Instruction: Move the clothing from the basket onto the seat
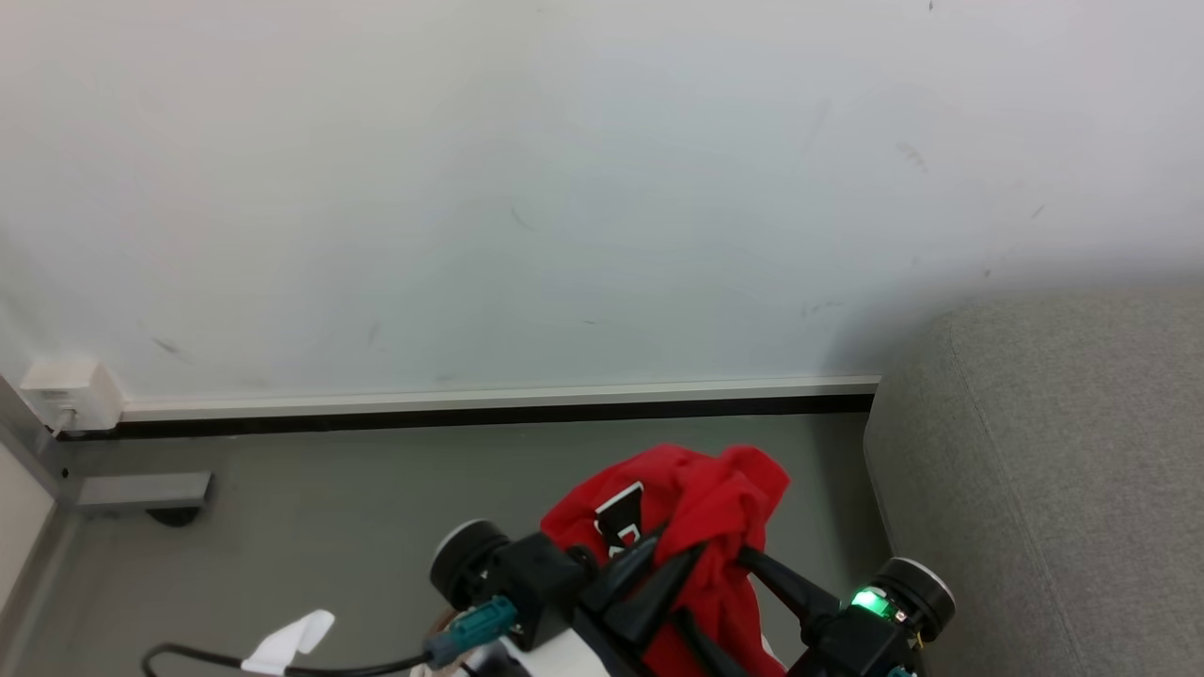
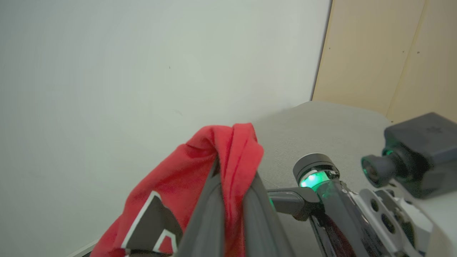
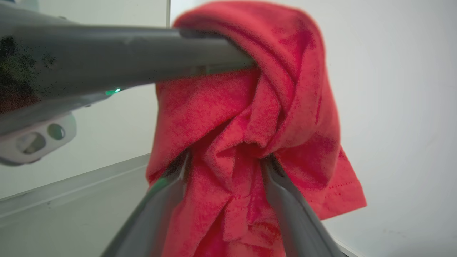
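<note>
Left gripper [image 2: 234, 174] clamps and open right gripper [image 3: 226, 161] surrounds clothing [image 1: 720, 498], its black-and-white mark [image 1: 623, 523] unreadable.

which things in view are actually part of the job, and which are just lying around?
Job:
- red sports garment, clamped by left pincer
- grey sofa

Lying about:
- white wall box
- black cable with white tag
- grey bracket at the floor
</note>
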